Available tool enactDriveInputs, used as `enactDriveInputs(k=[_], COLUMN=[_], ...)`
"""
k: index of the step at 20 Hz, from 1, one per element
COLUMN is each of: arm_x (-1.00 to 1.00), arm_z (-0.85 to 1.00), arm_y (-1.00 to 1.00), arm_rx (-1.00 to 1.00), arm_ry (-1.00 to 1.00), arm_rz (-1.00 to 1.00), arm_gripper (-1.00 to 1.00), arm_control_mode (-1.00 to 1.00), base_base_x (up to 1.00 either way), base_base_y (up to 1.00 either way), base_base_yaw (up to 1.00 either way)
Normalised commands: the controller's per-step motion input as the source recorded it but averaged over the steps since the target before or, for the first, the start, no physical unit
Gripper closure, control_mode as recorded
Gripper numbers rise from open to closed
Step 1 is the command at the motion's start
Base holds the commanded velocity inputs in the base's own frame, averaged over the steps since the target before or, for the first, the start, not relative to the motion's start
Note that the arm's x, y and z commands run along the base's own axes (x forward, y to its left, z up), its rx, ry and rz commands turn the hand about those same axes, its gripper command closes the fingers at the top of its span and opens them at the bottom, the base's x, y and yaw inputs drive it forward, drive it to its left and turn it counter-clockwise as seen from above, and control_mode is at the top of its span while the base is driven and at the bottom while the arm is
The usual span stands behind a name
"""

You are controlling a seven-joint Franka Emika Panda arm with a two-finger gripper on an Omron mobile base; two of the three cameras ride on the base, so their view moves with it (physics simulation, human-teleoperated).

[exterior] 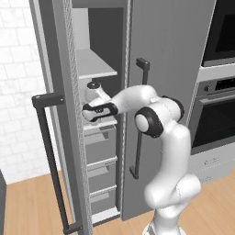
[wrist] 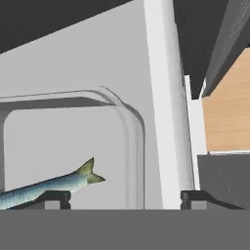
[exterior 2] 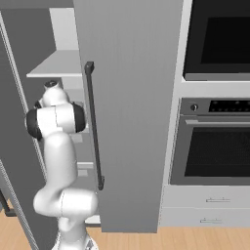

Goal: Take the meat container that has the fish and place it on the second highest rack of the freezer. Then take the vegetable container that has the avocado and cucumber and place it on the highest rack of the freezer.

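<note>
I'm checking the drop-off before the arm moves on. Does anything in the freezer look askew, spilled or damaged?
Nothing stands out. In the hand view the fish lies inside its clear meat container, which sits flat on a pale rack, with no spill or damage. The gripper is open above it.

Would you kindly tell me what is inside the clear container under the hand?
The fish lies inside the container, its tail end showing on a pale bare floor. Its head end runs past the picture's edge.
</note>
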Motion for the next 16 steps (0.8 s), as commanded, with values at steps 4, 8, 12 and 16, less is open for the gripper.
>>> enactDriveInputs(k=[4, 8, 12, 16], arm_x=[-0.76, -0.77, -0.66, -0.44], arm_z=[0.00, 0.12, 0.67, 1.00], arm_y=[-0.20, -0.10, 0.00, 0.00], arm_rx=[0.17, 0.13, 0.00, 0.00], arm_ry=[0.00, 0.03, 0.13, 0.14], arm_rz=[-0.23, -0.07, 0.08, 0.21], arm_gripper=[-1.00, -1.00, -1.00, -1.00], arm_control_mode=[-1.00, -1.00, -1.00, -1.00], base_base_x=[0.00, 0.00, 0.00, 0.00], base_base_y=[0.00, 0.00, 0.00, 0.00], base_base_yaw=[0.00, 0.00, 0.00, 0.00])
